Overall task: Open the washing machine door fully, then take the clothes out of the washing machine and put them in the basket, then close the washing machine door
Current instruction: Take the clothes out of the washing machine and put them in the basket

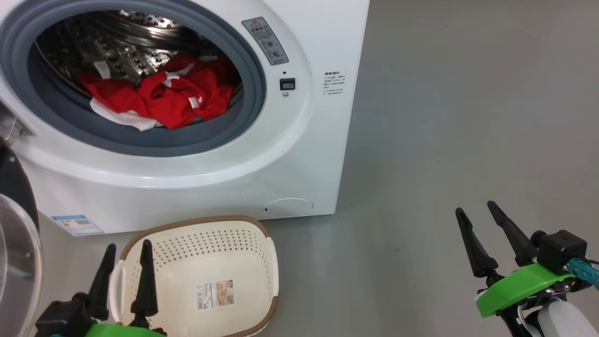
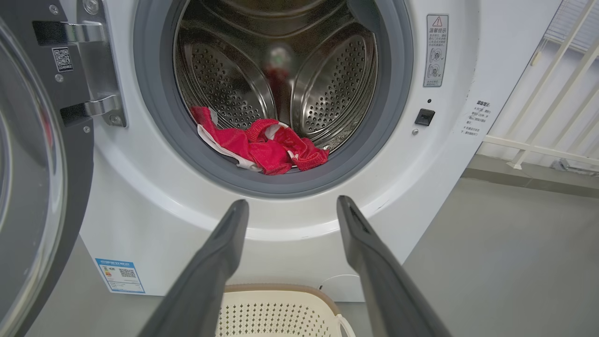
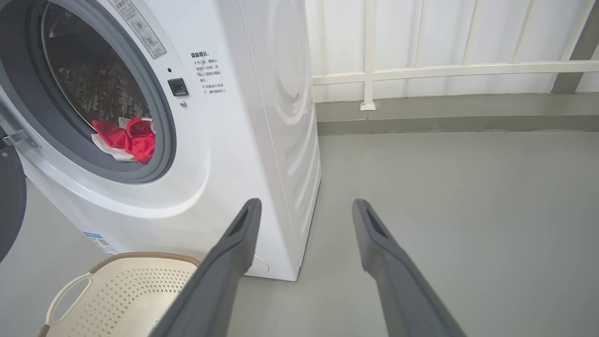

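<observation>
The white washing machine (image 1: 299,154) stands with its door (image 1: 18,262) swung wide to the left, black rim and glass bowl at the head view's left edge. Red clothes (image 1: 159,96) with white parts lie at the drum's front, just behind the grey seal (image 2: 224,173); they also show in the left wrist view (image 2: 262,150) and the right wrist view (image 3: 128,142). The cream basket (image 1: 220,234) sits on the floor below the drum. My left gripper (image 1: 128,250) is open over the basket's left rim, holding nothing. My right gripper (image 1: 475,210) is open and empty over bare floor to the right.
Grey floor (image 1: 468,117) stretches to the right of the machine. A white railing and wall (image 3: 444,70) stand behind it. The door hinge (image 2: 93,70) is at the machine's left side. The basket (image 3: 117,290) holds just a paper label (image 1: 215,293).
</observation>
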Controlling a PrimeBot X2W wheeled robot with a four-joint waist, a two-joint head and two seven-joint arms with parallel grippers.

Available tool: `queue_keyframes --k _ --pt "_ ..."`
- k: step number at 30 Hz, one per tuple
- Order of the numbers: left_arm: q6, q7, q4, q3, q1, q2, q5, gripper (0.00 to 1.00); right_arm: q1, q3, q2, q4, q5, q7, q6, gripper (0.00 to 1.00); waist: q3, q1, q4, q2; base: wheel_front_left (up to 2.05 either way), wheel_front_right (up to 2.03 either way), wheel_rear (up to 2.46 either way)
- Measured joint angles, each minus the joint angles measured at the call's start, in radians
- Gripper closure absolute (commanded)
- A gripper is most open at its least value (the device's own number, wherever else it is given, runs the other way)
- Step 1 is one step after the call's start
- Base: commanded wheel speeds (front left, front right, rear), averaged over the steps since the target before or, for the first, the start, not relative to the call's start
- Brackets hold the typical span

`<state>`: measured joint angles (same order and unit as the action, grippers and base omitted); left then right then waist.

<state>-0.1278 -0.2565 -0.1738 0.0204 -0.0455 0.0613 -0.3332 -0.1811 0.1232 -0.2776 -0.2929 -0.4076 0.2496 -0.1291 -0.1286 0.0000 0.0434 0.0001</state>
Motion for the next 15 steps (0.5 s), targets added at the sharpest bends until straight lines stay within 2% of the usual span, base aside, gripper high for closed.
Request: queue_keyframes --k 11,15 --pt "0.0 0.0 -0.05 0.009 -0.006 -0.004 0.005 0.0 0.0 0.002 0.003 0.0 0.0 0.0 0.0 0.0 -0.011 0.0 -0.002 0.0 0.0 0.0 0.0" --pt "0.0 0.0 -0.088 0.036 -0.069 -0.007 0.016 0.0 -0.004 0.004 0.009 0.002 0.0 0.0 0.0 0.0 -0.033 0.0 -0.003 0.0 0.0 0.0 0.0"
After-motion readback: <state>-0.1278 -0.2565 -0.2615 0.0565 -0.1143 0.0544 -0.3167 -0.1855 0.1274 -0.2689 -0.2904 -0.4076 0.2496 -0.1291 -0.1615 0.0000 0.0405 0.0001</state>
